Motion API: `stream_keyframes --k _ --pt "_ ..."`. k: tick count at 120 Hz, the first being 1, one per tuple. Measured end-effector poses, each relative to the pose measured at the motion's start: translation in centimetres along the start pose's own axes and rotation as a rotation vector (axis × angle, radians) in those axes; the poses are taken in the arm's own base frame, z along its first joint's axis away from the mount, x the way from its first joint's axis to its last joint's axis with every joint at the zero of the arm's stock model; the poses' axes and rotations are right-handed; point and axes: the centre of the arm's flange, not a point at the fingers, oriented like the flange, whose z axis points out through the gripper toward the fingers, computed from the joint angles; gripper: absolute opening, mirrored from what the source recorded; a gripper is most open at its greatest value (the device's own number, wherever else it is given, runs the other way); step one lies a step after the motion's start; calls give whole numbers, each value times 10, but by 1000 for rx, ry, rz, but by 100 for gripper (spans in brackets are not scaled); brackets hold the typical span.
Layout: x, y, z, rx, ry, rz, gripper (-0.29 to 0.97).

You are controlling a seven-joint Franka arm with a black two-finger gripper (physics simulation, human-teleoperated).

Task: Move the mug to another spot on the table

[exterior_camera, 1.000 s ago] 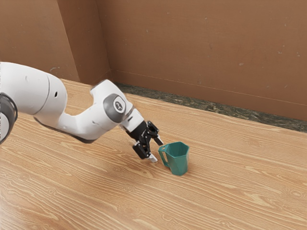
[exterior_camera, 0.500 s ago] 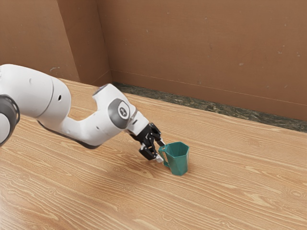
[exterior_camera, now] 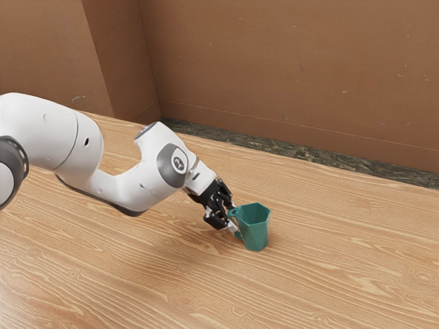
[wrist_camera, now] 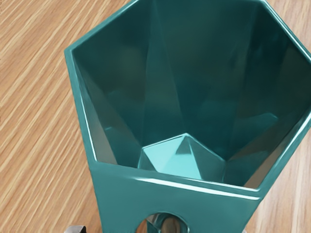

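Teal mug [exterior_camera: 255, 227] unmoved on tbl [exterior_camera: 329, 274], gripper [exterior_camera: 223, 216] now closer at handle [exterior_camera: 235, 219], grip can't tell.

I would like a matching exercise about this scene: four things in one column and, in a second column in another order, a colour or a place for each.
Things
1. mug
2. tool
3. table
4. arm

Descriptions
A. white, coming in from the exterior view's left
B. teal, standing upright on the wood
C. light wood grain
D. black, at the handle of the cup

Pairs: 1-B, 2-D, 3-C, 4-A
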Motion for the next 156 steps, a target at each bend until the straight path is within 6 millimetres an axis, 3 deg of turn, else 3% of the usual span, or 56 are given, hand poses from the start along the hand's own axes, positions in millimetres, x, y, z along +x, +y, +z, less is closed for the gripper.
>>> stream_keyframes --k 26,57,89,117,156 --pt "0 0 0 2 0 -13 10" --pt "2 -2 -2 9 4 -22 2" --pt "3 -11 -16 44 16 -33 -6" --pt "-33 -22 -62 105 10 -97 -7" --pt "-88 10 -93 115 -36 -192 -8"
